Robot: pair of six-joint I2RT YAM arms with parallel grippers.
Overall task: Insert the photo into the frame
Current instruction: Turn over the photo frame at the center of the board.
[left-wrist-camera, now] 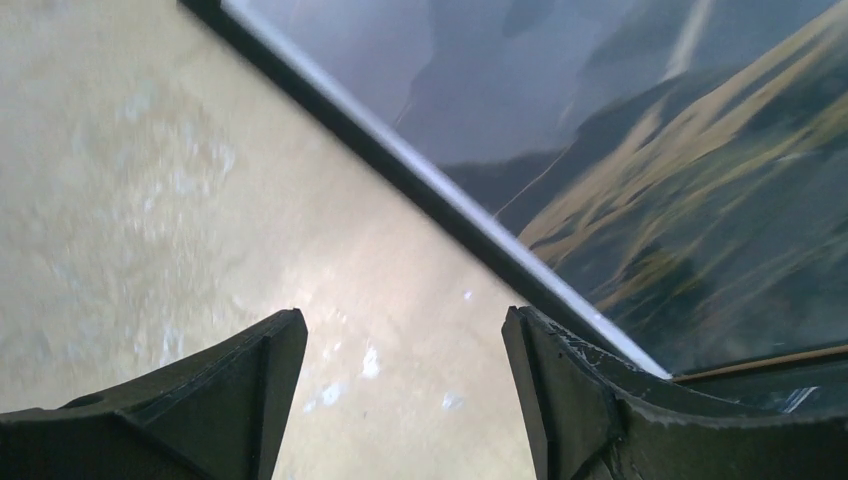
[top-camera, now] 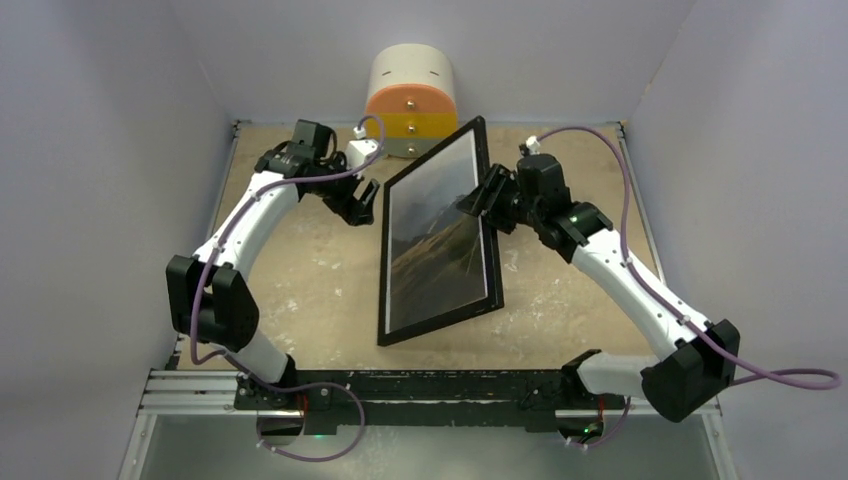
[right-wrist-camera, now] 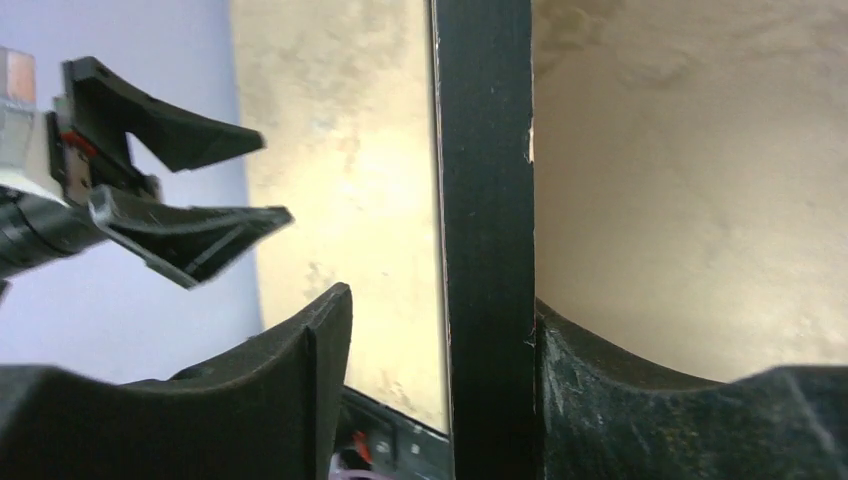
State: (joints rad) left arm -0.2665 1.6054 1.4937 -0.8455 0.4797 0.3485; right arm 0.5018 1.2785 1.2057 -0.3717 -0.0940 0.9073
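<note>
Standing tilted on the table (top-camera: pixel 300 270), the frame (top-camera: pixel 384 262) has its long axis running from the near side toward the far side. Its right long edge seems raised and its left long edge is low at the table. The photo (top-camera: pixel 440 250) is inside it: the grey-green mountains show on its front face, turned up and toward the left arm. I cannot tell from these views if the back is closed.

The relation that matters is at the right long edge. This edge passes straight between the fingers of the right gripper (right-wrist-camera: pixel 442 300), in the far half of the frame, so the right arm is the nearer one. In the right wrist view one finger (right-wrist-camera: pixel 600 400) lies against the black edge. The other is apart from it, and a strip of table shows in the gap. So this pincer is spread around the edge and does not clamp it; the frame seems only to lean on that one finger.

The left gripper (left-wrist-camera: pixel 402 330) is on the other side, just beside the left long edge. Its fingers are wide apart with only bare table between them, and it holds nothing.

My judgement is that the photo is in place. The next move must control how the leaning frame comes down, because nothing grips it now
</note>
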